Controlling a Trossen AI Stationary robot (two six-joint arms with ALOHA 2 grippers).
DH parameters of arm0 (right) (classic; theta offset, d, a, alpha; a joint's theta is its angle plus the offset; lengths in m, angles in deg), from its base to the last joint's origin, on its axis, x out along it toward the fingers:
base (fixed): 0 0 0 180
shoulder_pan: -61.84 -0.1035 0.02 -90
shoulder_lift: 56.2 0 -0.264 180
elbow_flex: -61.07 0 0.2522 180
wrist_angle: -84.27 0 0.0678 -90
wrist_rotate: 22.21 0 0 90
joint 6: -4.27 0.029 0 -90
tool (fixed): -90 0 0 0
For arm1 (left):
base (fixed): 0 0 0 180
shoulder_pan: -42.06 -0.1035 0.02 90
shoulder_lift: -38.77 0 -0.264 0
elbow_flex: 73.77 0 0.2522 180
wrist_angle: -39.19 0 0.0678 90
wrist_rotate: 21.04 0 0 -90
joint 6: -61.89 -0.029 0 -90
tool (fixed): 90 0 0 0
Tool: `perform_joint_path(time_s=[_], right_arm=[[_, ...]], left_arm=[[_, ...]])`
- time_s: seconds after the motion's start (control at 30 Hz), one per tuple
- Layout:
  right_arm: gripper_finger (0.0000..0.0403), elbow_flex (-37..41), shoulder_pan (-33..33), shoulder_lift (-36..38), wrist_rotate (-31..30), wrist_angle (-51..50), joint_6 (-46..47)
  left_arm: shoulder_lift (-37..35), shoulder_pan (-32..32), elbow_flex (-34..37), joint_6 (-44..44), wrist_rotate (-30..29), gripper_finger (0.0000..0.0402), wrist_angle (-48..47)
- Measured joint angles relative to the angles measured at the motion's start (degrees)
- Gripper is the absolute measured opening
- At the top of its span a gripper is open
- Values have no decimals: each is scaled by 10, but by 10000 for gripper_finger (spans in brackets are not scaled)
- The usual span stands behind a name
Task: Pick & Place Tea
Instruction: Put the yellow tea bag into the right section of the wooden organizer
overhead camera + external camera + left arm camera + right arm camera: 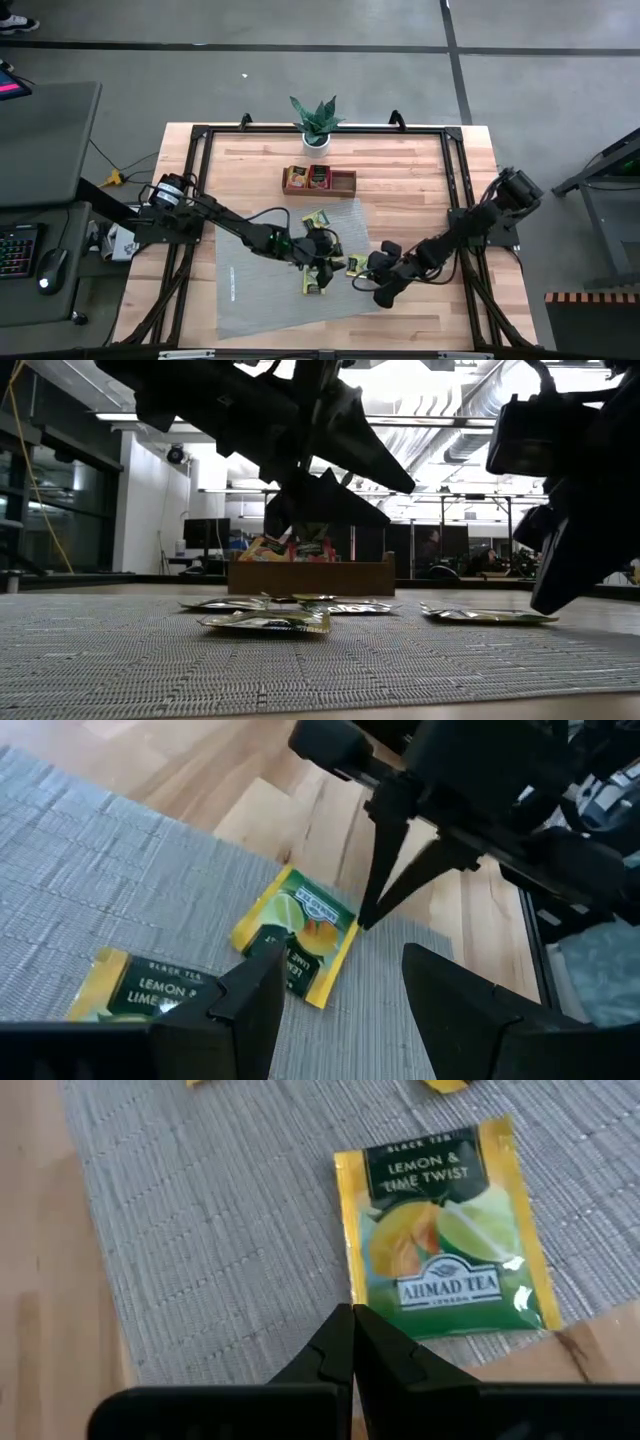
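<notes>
Evidently few sachets are filed in the brown wooden three-compartment tray (320, 180) at twelve o'clock; several yellow-green flat square tea sachets (318, 270) remain on the grey ribbed mat (250, 285). The right gripper (352, 1325) is closed empty beside one; the left gripper (340, 1005) is half open, holding nothing.

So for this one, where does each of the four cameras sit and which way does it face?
High: overhead, straight down on table, both arms.
Low: table height, across grey mat toward tray; arms overhead.
Left wrist: over left end effector, open; right end effector beyond.
Right wrist: down past shut right end effector.
Both wrist views share the lemon sachet.
</notes>
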Motion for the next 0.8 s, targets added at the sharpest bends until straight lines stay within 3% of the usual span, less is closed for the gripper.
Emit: perform_joint_path(time_s=[0.43,0.8], right_arm=[[0,0,14,0,-10,-9,-31],[0,0,35,0,16,-17,-66]], left_arm=[[0,0,0,33,6,199,-25],[0,0,0,39,6,199,-29]])
